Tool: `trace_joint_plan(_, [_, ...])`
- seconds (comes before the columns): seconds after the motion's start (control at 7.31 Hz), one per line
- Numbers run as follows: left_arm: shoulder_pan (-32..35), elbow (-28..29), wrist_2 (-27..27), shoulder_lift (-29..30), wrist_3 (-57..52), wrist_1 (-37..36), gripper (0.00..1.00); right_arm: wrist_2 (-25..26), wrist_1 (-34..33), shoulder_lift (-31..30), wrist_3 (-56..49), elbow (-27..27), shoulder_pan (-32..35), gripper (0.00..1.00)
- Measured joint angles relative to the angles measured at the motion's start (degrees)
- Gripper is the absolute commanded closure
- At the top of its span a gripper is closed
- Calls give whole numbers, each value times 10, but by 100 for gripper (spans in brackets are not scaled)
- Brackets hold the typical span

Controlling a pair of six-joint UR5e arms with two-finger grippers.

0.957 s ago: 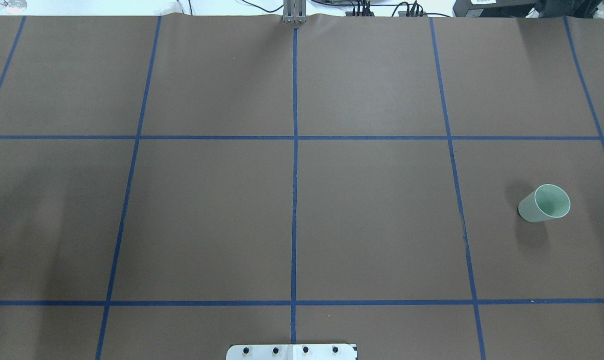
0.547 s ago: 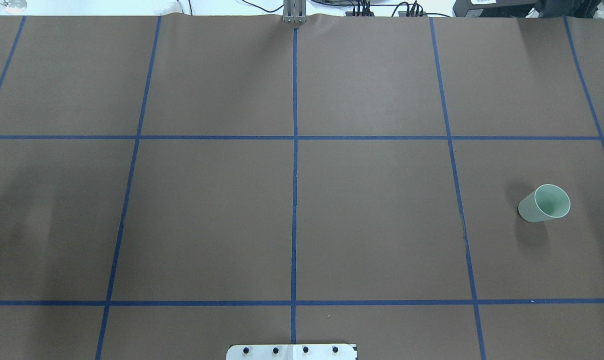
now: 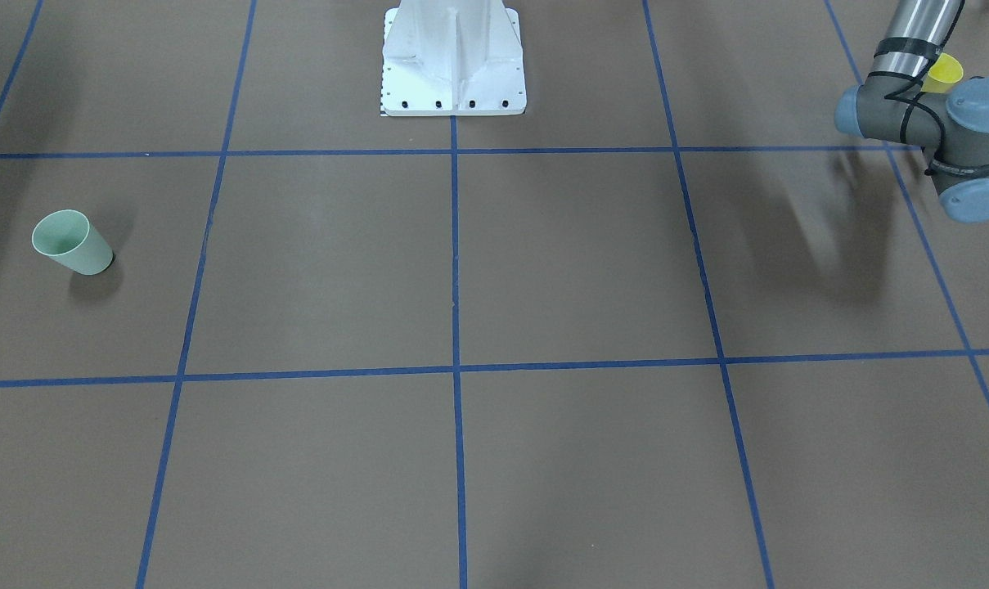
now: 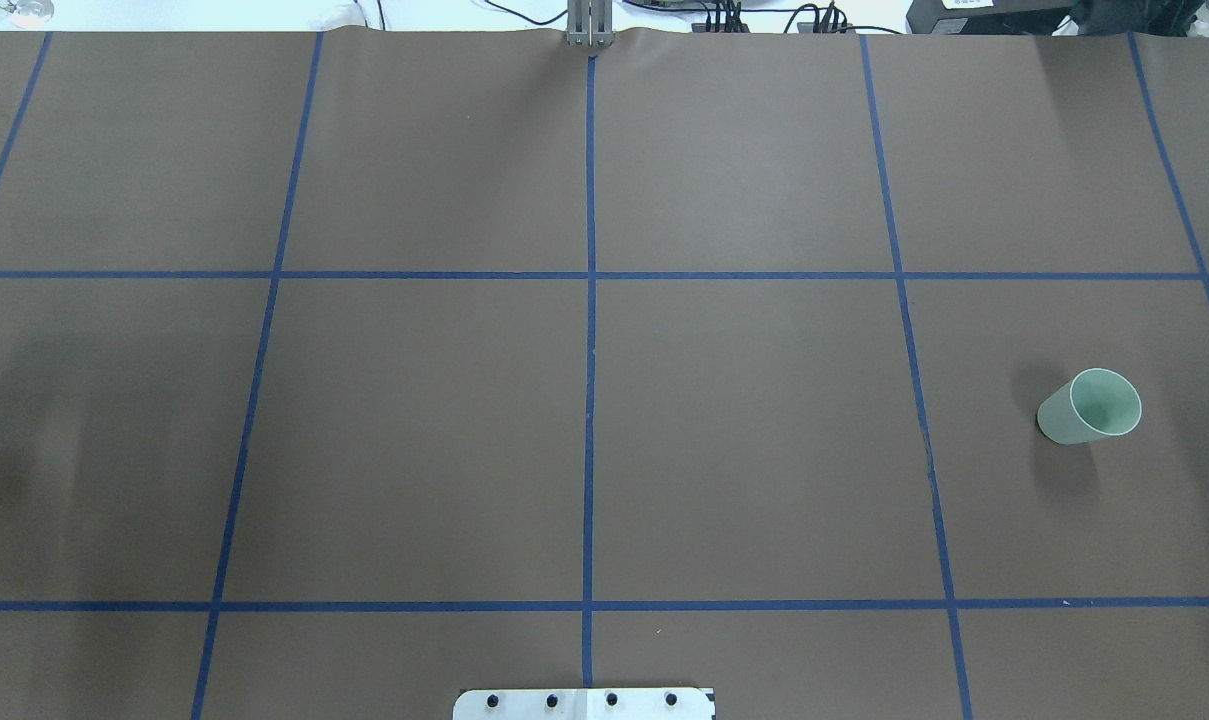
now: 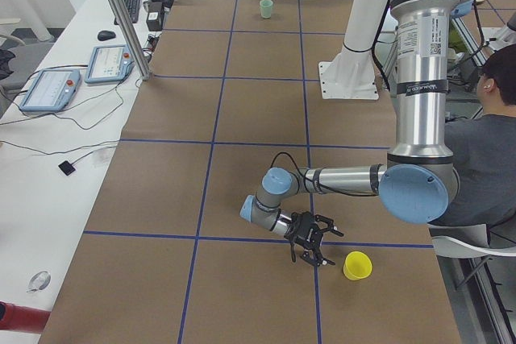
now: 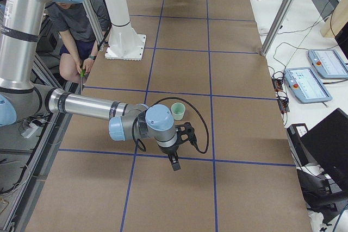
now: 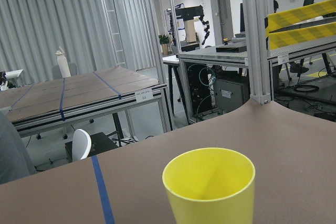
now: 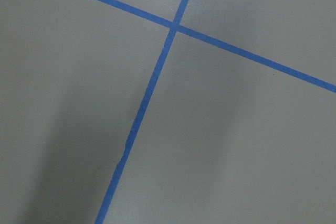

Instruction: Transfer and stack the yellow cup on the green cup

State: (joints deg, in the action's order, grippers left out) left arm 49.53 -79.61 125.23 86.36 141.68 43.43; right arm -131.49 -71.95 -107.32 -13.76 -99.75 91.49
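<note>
One long brown table (image 4: 414, 420), ruled into squares by blue tape lines (image 4: 590, 330), fills the room. Two arms work over it. The left arm (image 5: 419, 78) towers at the right of the left-side view, and the right arm (image 6: 81, 106) reaches in from the left of the right-side view. One person (image 5: 484, 151) sits at the right edge behind the left arm. Two touchscreen pendants (image 5: 48, 90) lie at the left edge of that view. The left gripper (image 5: 314, 249) hangs low, bottom centre. The right gripper (image 6: 175, 164) points down at centre. Both claws are spread. There are two cups. One yellow cup (image 5: 357, 266) stands upright at lower right, just beside the left gripper but apart from it. One green cup (image 4: 1089, 407) stands upright at the right of the overhead view, well apart from the yellow one.
</note>
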Motion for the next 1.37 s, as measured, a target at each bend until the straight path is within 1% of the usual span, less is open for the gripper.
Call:
trace_joint_plan(0.27, [-3, 32, 3, -1, 14, 31, 0, -4, 0, 0, 0, 0, 0, 0])
trace_joint_plan(0.55, [-6, 50, 22, -4, 22, 38, 0, -6, 0, 0, 0, -1, 0, 0])
trace_joint_plan(0.82, [-11, 62, 42, -16, 25, 39, 0, -8, -1, 0, 0, -2, 0, 0])
trace_joint_plan(1.37, [-16, 79, 65, -33, 26, 45, 0, -10, -1, 0, 0, -3, -1, 0])
